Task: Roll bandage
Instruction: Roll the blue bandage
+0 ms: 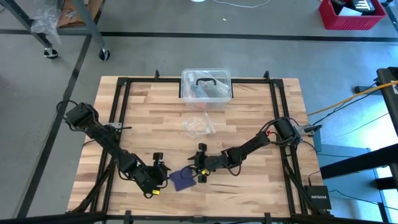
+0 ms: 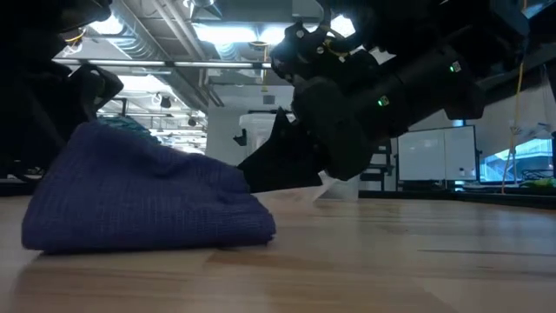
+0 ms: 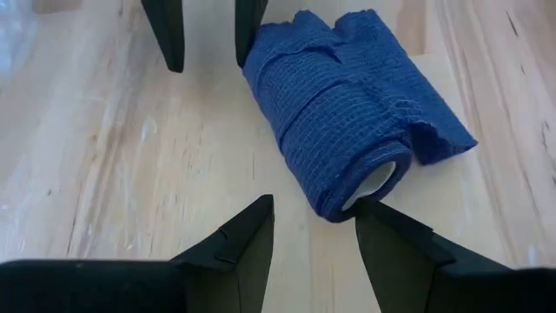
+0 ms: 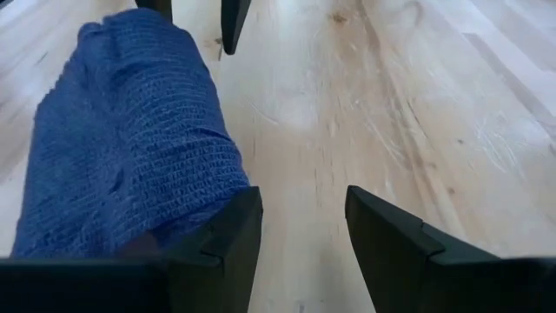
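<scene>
The bandage (image 3: 334,113) is dark blue and wound into a loose roll. It lies on its side on the wooden table (image 1: 249,124), near the table's front edge. A loose tail (image 3: 443,139) of the bandage lies flat on the wood beside the roll. My left gripper (image 3: 313,204) is open, with the roll's hollow end (image 3: 373,184) just past one fingertip and nothing between its fingers. My right gripper (image 4: 302,204) is open at the roll's other end. Its gap is empty, and the bandage (image 4: 130,148) sits beside one finger. My left gripper has one fingertip (image 3: 382,228) right at the roll's hollow end; I cannot tell whether they touch. My right gripper has the outer side of one finger (image 4: 228,228) against the roll's other end (image 4: 195,178). It comes slanting down from the table's right. The roll lies on the table.
A crinkled clear wrapper (image 1: 198,126) lies at mid table. A clear plastic box with a black handle (image 1: 206,86) stands at the far edge. Bare wood stretches to the right of the bandage (image 1: 261,180). The front edge is close behind the grippers.
</scene>
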